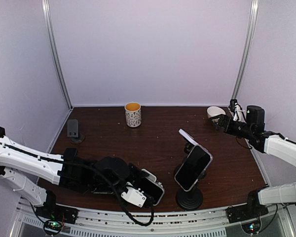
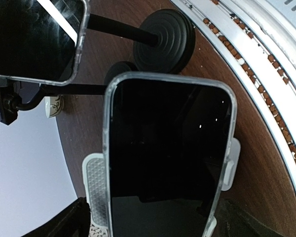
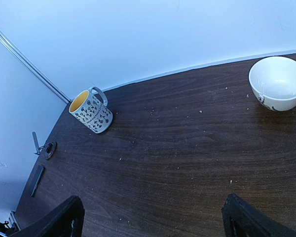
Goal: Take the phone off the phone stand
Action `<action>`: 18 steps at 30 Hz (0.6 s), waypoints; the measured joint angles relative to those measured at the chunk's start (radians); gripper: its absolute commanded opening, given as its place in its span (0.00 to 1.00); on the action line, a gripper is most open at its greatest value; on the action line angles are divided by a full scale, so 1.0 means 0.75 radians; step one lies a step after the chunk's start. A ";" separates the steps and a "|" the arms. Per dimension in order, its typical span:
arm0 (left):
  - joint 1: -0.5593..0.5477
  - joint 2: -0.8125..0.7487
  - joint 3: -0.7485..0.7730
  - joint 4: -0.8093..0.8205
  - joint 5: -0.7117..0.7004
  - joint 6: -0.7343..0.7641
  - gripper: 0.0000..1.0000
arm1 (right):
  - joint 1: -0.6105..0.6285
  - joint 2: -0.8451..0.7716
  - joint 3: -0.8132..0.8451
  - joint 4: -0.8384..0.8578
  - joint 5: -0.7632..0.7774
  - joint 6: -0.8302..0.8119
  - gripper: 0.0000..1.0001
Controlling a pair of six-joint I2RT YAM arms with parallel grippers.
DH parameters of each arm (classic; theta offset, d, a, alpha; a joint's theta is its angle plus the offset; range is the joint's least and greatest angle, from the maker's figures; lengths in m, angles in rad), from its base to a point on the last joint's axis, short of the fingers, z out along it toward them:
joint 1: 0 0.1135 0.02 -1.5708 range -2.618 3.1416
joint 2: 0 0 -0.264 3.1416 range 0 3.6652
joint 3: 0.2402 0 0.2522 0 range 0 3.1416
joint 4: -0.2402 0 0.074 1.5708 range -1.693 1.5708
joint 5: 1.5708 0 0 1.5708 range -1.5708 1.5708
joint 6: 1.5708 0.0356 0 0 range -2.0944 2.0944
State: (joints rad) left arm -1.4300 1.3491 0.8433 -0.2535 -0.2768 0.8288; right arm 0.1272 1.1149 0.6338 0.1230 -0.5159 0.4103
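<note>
Phone [image 2: 170,148], dark-screened and in a clear case, sits between the fingers of the left gripper [image 2: 163,180] at about 6 o'clock on the table [image 1: 158,123], close to the near edge and apart from the other two stands. The jaws are spread almost as wide as they go, and the phone's width lies within that gap. One white ribbed pad [image 2: 95,190] lies against its left long edge and the other pad meets its right long edge, so a phone stand's clamp holds the phone across its sides, screen toward the wrist camera. Whether its back rests on the wood I cannot tell.

At about 3 o'clock from the held phone, a second phone [image 1: 193,168] leans tilted in the clamp of a black phone stand [image 1: 189,199] with a round base. Just past it toward 12 o'clock, a rear stand [image 1: 188,136] raises a pale cradle.

The right gripper [image 1: 221,120] hovers at about 2 o'clock on the table, just beside a white bowl [image 3: 277,82]. Its dark fingers [image 3: 64,219] stand wide apart, touching nothing. A patterned mug [image 1: 133,114] stands upright at 12 o'clock near the back wall
</note>
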 measured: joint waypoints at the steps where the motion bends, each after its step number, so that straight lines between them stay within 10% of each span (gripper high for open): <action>1: 0.000 0.006 -0.003 0.007 -0.001 0.011 0.91 | 0.000 0.000 0.000 0.000 0.000 0.000 1.00; 18: -0.003 0.049 -0.037 0.068 -0.083 0.091 0.79 | 0.000 0.002 0.000 -0.015 0.001 -0.019 1.00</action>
State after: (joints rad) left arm -1.4322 1.3861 0.8154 -0.2024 -0.3389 0.8967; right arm 0.1272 1.1164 0.6338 0.1120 -0.5156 0.3962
